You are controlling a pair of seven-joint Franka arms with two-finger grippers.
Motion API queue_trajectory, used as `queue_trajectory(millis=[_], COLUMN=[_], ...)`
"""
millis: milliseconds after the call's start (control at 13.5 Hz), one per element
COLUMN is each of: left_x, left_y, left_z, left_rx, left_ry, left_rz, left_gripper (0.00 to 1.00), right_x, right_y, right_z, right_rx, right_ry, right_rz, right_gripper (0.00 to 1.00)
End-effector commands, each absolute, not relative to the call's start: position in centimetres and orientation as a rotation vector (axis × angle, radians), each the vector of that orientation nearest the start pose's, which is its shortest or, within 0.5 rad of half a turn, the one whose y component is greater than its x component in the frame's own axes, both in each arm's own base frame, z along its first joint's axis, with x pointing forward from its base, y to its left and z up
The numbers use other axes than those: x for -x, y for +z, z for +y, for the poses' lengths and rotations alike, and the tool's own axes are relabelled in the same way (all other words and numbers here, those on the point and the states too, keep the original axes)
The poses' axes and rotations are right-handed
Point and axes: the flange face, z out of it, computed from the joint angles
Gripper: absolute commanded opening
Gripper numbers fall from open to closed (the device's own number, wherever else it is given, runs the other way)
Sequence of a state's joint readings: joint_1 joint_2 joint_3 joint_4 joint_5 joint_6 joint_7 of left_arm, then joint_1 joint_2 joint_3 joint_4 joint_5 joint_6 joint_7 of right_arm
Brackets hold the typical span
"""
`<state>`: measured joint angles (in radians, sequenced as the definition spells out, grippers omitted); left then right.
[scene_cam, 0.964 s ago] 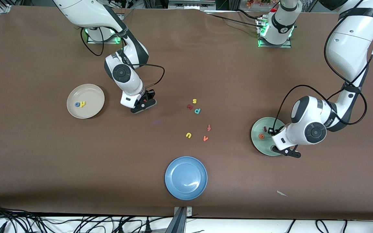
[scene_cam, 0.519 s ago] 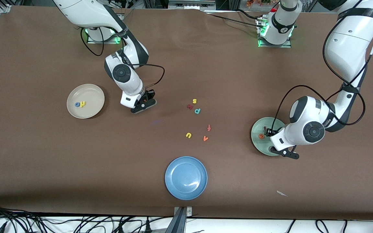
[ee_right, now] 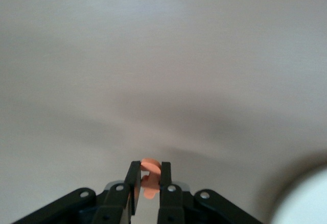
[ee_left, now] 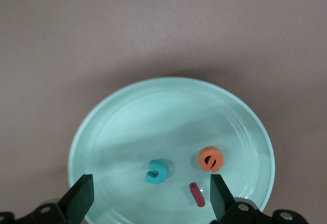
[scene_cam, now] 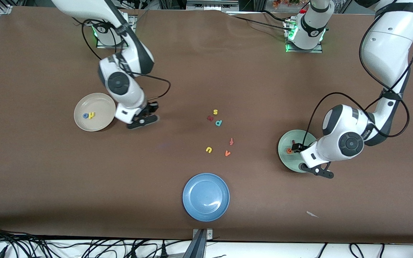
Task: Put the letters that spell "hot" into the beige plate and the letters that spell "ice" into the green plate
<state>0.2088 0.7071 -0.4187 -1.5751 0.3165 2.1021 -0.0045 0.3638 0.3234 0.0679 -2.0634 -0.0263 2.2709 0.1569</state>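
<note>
The beige plate (scene_cam: 100, 100) lies toward the right arm's end and holds a blue "o" (scene_cam: 85, 115) and a yellow "h" (scene_cam: 91, 115). Beside it, over bare table, my right gripper (scene_cam: 142, 120) is shut on the orange "t" (ee_right: 149, 166); the plate's rim (ee_right: 306, 198) shows in the right wrist view. My left gripper (ee_left: 150, 191) hangs open over the green plate (ee_left: 133, 122), which holds the teal "c" (ee_left: 157, 172), orange "e" (ee_left: 211, 159) and dark red "i" (ee_left: 197, 194). In the front view the left gripper (scene_cam: 301, 157) covers part of the green plate (scene_cam: 286, 141).
Loose letters lie mid-table: yellow "s" (scene_cam: 215, 112), a dark red letter (scene_cam: 210, 118), teal "p" (scene_cam: 218, 123), orange "f" (scene_cam: 231, 141), yellow "u" (scene_cam: 209, 149), orange "v" (scene_cam: 227, 153). A blue plate (scene_cam: 205, 196) sits nearer the front camera. A paper scrap (scene_cam: 312, 214) lies near the front edge.
My right gripper has carried the orange "t" toward the beige plate. My left gripper has opened over the green plate, and the teal "c" now lies in it.
</note>
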Motion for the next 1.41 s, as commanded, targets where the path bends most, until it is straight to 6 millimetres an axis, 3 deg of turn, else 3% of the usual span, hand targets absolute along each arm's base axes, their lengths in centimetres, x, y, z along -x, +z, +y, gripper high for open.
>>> queue_trajectory(millis=[0,148,371,668,890,1038,1113,1187,1335], left_x=[-68.2,-67.8,-67.6,-66.5,-64.6,-62.5,-61.4,-60.7,-58.7], left_y=[30.0,32.9,39.2,46.8,51.6,54.6,56.6,58.6,61.0], left_z=[-8.5,-9.7,-9.8,-10.5,-11.4,-10.9,-10.4,-9.8,-10.9], left_rx=[3.027,3.006,2.968,2.958,3.010,3.079,3.101,3.100,3.073], left_ry=[0.066,0.050,0.116,0.106,0.051,0.069,0.071,0.023,-0.034], left_rz=[0.558,0.562,0.536,0.515,0.503,0.433,0.382,0.348,0.366], left_gripper=[1.00,1.00,1.00,1.00,1.00,1.00,1.00,1.00,1.00], right_x=[-54.2,-54.8,-54.5,-53.4,-52.8,-53.3,-53.7,-54.5,-55.8], right_y=[29.5,29.5,26.9,22.1,20.8,21.6,22.9,25.5,30.8], right_z=[19.4,15.4,10.0,6.2,5.1,5.1,4.9,5.0,5.3], right_rx=[3.172,3.189,3.201,3.201,3.203,3.206,3.208,3.209,3.207], right_ry=[0.211,0.264,0.363,0.500,0.491,0.456,0.415,0.344,0.223], right_rz=[-0.322,-0.285,-0.265,-0.264,-0.239,-0.228,-0.216,-0.193,-0.124], right_gripper=[0.09,0.09,0.09,0.09,0.15,0.89,0.93,0.94,0.95])
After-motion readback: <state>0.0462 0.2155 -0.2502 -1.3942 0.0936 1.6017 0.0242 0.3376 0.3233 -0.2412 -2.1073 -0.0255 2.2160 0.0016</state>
